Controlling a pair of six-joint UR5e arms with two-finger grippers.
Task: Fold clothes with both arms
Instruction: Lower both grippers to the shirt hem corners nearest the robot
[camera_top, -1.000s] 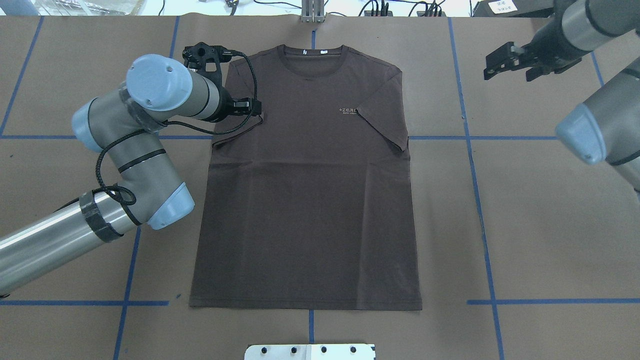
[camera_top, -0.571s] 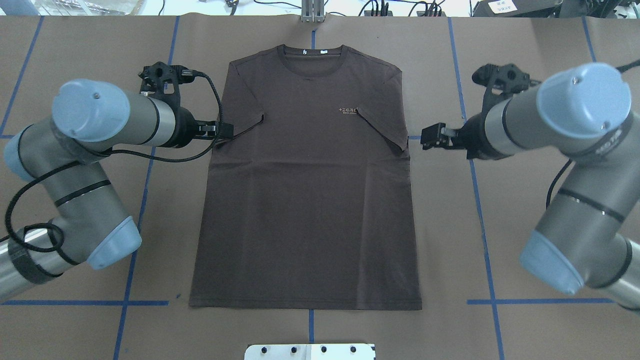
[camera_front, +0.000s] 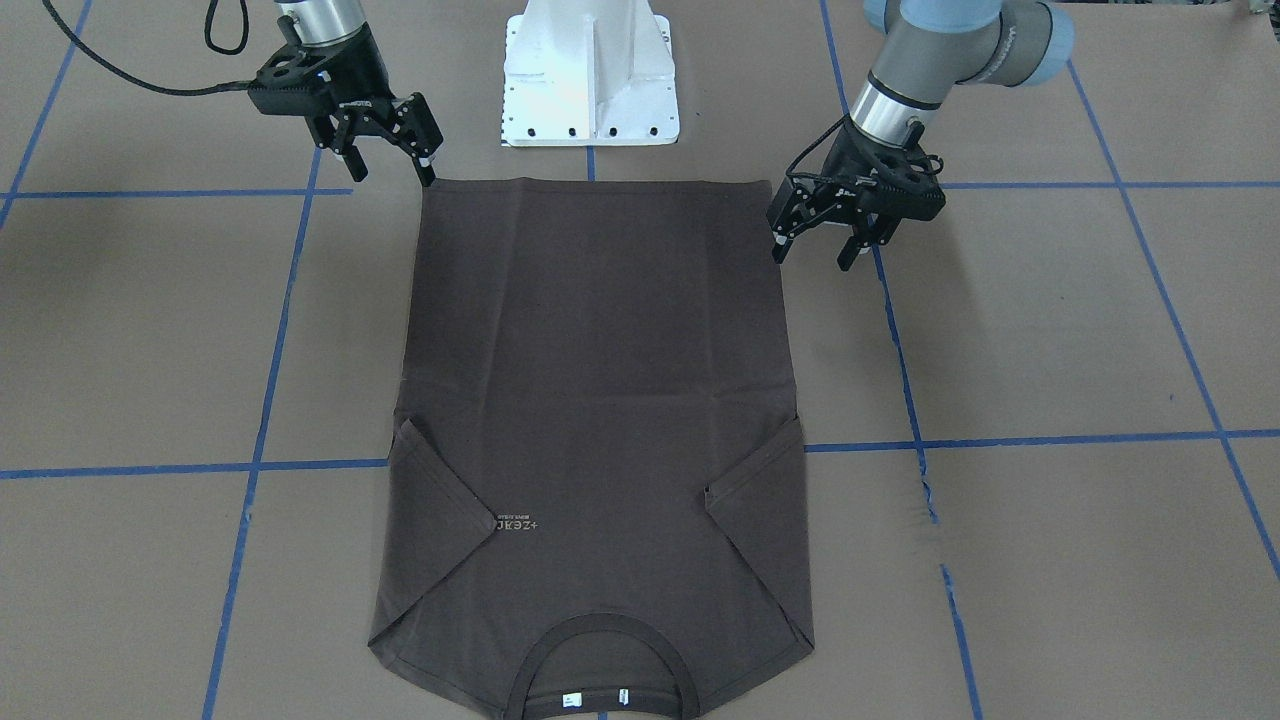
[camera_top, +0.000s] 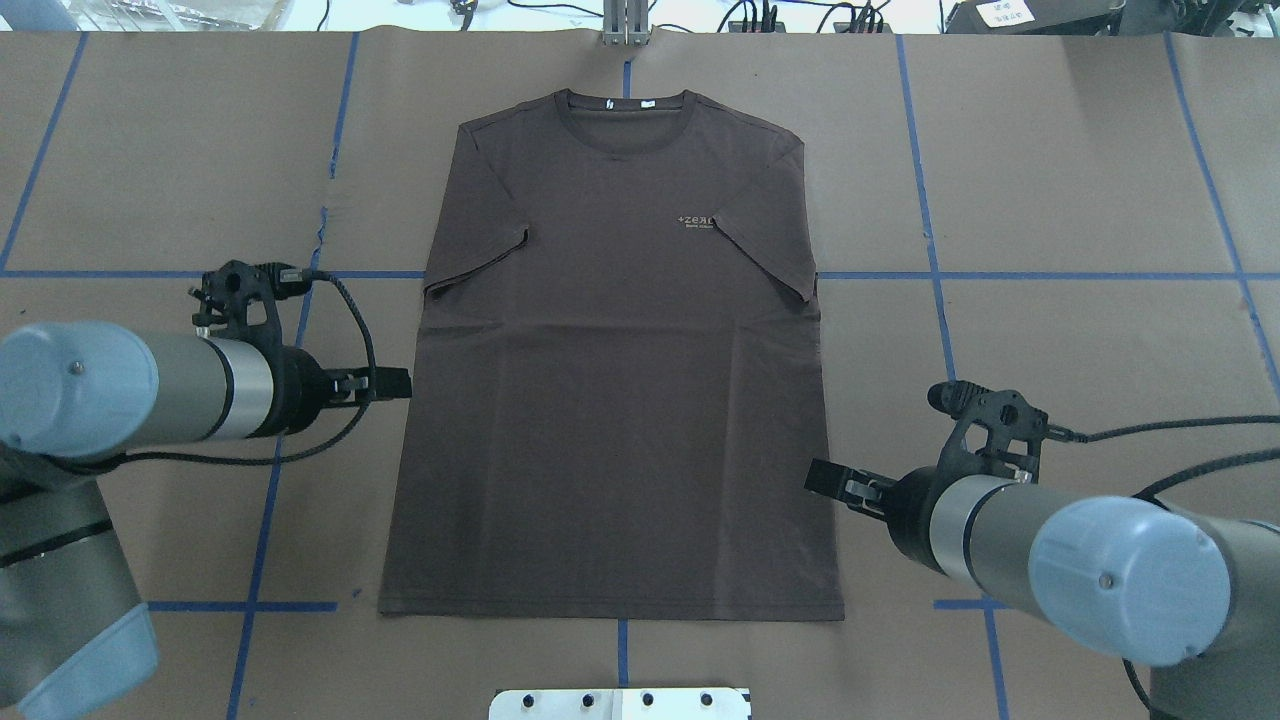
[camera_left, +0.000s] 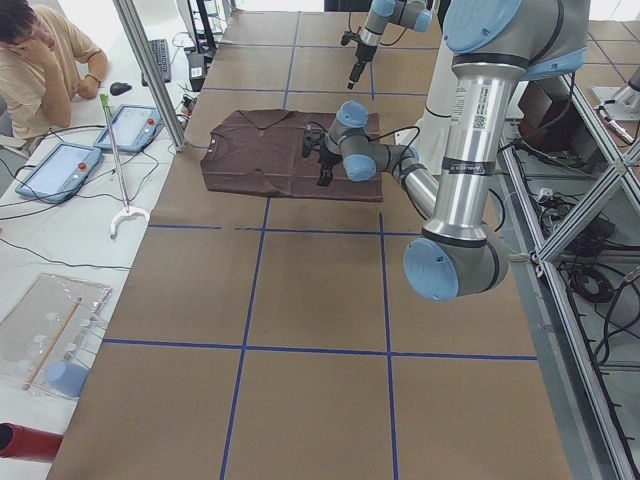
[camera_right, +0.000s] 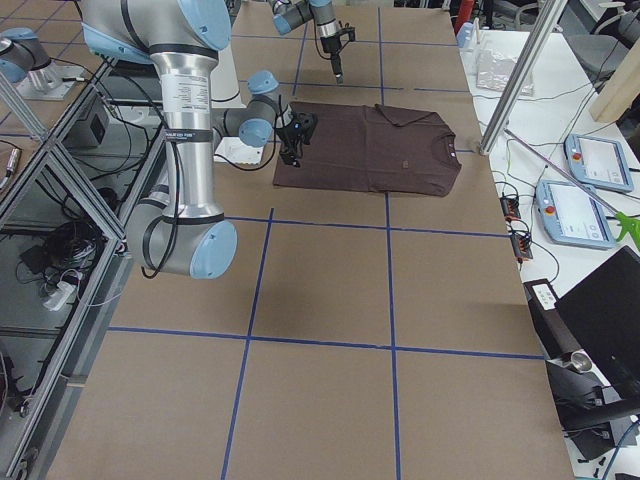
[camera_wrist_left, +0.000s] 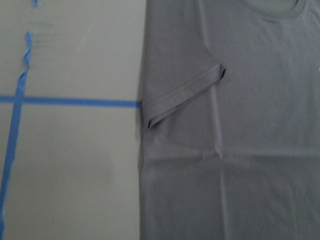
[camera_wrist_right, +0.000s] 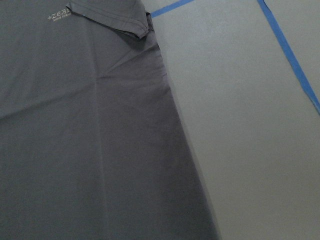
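The clothes are one dark brown T-shirt (camera_top: 620, 400) lying flat on the brown table, collar away from the robot and both short sleeves folded in over the chest. It also shows in the front-facing view as the T-shirt (camera_front: 600, 380). My left gripper (camera_top: 395, 383) hovers open just off the shirt's left edge at mid-body; from the front, the left gripper (camera_front: 812, 258) holds nothing. My right gripper (camera_top: 822, 478) is open beside the right edge near the hem, and the right gripper (camera_front: 395, 176) is empty too. Both wrist views show only shirt (camera_wrist_left: 240, 150) (camera_wrist_right: 75, 125) and table.
The white pedestal base (camera_front: 590, 70) stands just behind the hem. Blue tape lines (camera_top: 930, 200) grid the brown table cover. In the exterior left view a seated person (camera_left: 40, 60) with tablets (camera_left: 60, 170) is at the table's far side, beside a metal post (camera_left: 150, 70).
Both arms have swept back toward the robot along the shirt's sides, from sleeve level down to mid-body and near the hem. Both grippers stay open and the shirt has not moved.
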